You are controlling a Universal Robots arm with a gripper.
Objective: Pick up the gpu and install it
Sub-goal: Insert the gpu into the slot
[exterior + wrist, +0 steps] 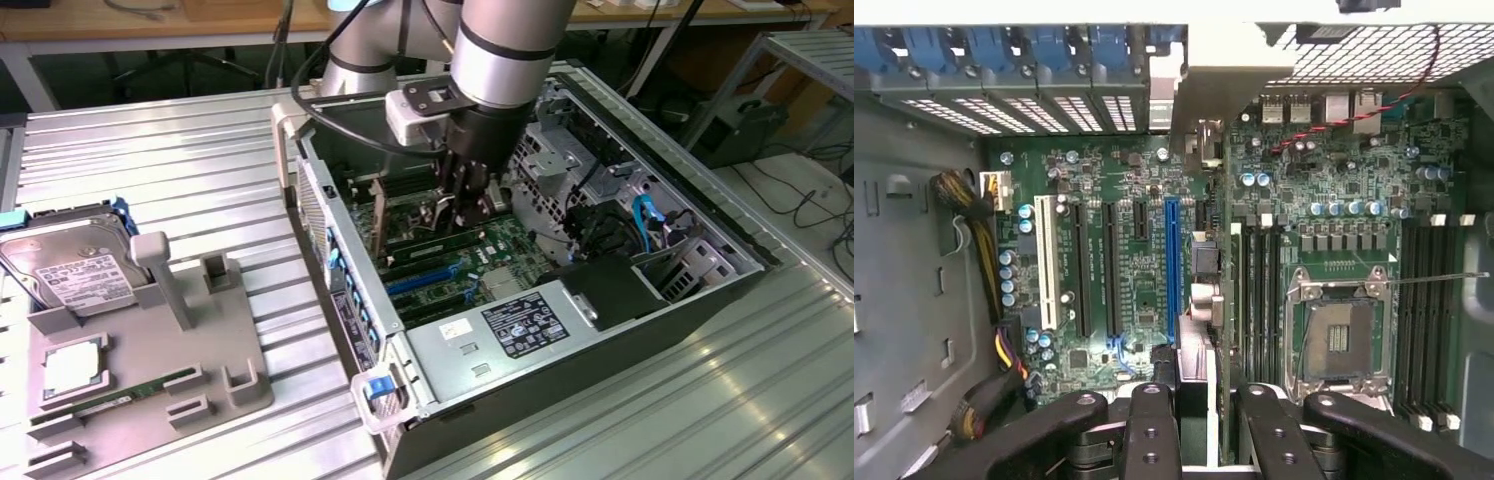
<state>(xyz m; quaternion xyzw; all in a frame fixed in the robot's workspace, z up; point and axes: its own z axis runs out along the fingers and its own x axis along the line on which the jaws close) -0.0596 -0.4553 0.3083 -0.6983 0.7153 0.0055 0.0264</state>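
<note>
Far on the exterior view's left: hard drive (64,268) in grey holder (200,380). Further right, inside open case (441,350): gripper (470,210), fingers partly closed, pinching the gpu (1216,300) edge-down over the motherboard (1134,250). Likely light, stiff, fragile; best taken by bare board edges. Wrist view: card edge-on right of 1 blue slot (1172,260). Exterior: the arm's descent into the case.

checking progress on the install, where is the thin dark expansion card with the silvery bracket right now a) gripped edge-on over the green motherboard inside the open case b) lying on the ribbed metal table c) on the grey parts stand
a: the thin dark expansion card stands edge-on between the fingers of the black gripper, over the green motherboard inside the open computer case.
</note>
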